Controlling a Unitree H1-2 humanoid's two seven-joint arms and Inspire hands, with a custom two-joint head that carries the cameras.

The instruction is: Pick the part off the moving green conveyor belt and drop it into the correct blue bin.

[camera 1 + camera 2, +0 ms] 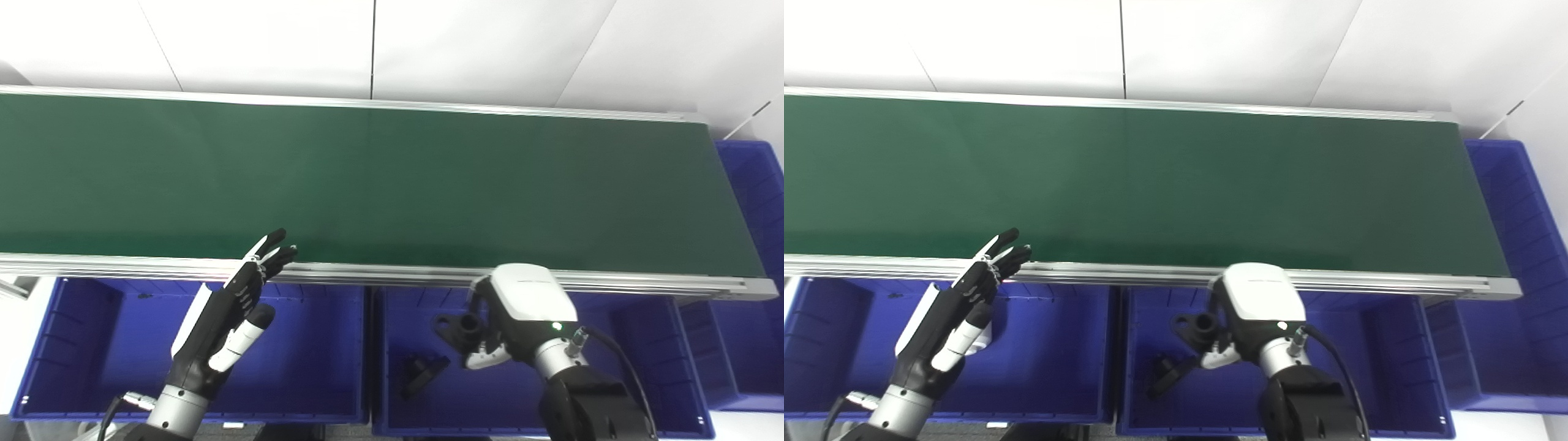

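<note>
No legible writing on right robot hand (514, 312).

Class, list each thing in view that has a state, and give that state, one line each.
Belt: bare, no part on it.
Left hand: open, fingers at the belt's near rail.
Right hand: shut on a black part, over the middle bin.
Middle bin: holds another black part.
Left bin: holds a white part, partly hidden by the left hand.

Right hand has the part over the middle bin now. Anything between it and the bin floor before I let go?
Nothing visible blocks the drop. The right hand holds the black part above the middle blue bin. Another black part lies on the bin floor, down and left of the held one.
</note>
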